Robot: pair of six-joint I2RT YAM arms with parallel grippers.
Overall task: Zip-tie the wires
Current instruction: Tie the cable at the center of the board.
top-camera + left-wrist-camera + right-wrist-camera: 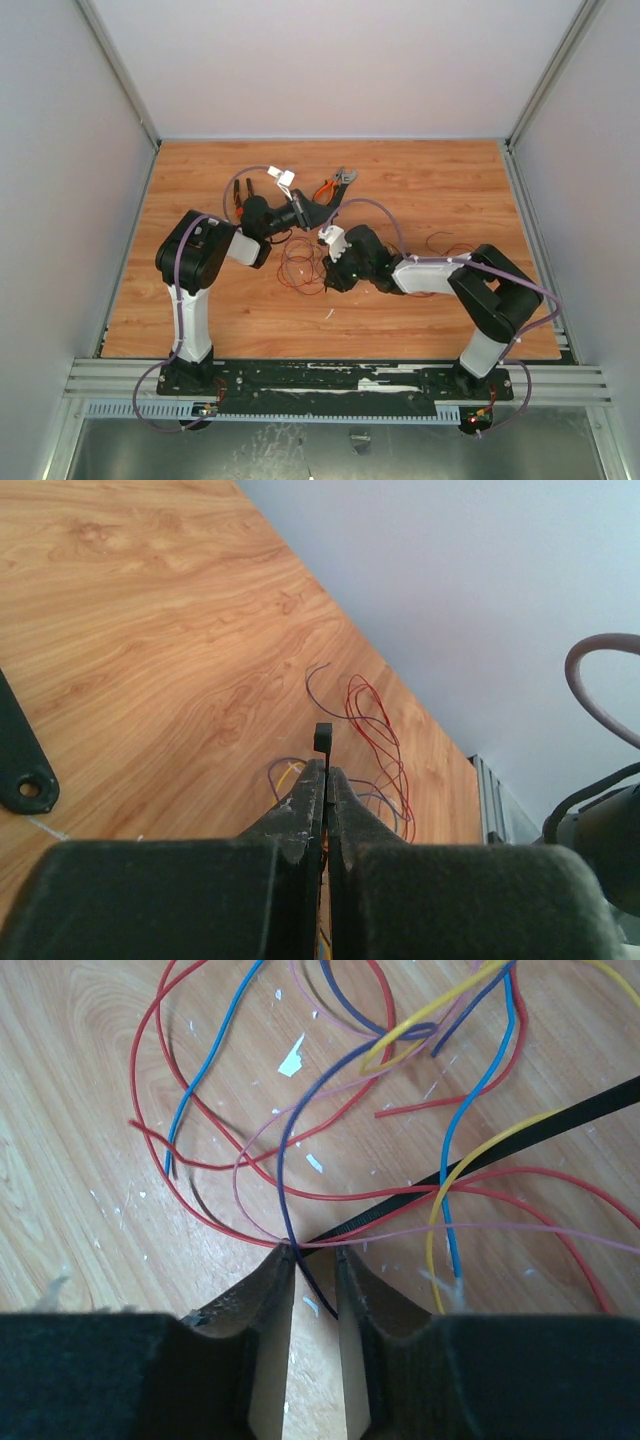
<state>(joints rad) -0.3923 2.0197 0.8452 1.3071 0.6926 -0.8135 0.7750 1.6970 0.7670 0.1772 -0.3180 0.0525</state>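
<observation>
The wires (300,1110) lie in loose loops of red, blue, yellow and purple on the wooden table (420,200), between the two arms. The wires (300,265) show as a small tangle in the top view. My left gripper (327,770) is shut on the zip tie (323,737), whose square head sticks out past the fingertips. The zip tie (480,1160) runs as a black strip under the wires down to my right gripper (315,1252). That gripper's jaws stand slightly apart. A dark purple wire passes through the gap, and the strip's tip lies at the fingertips.
Orange-handled pliers (335,184) lie behind the left gripper (315,211). A flat black piece with a hole (22,770) lies at the left of the left wrist view. White walls enclose the table on three sides. Small white scraps (292,1058) dot the wood.
</observation>
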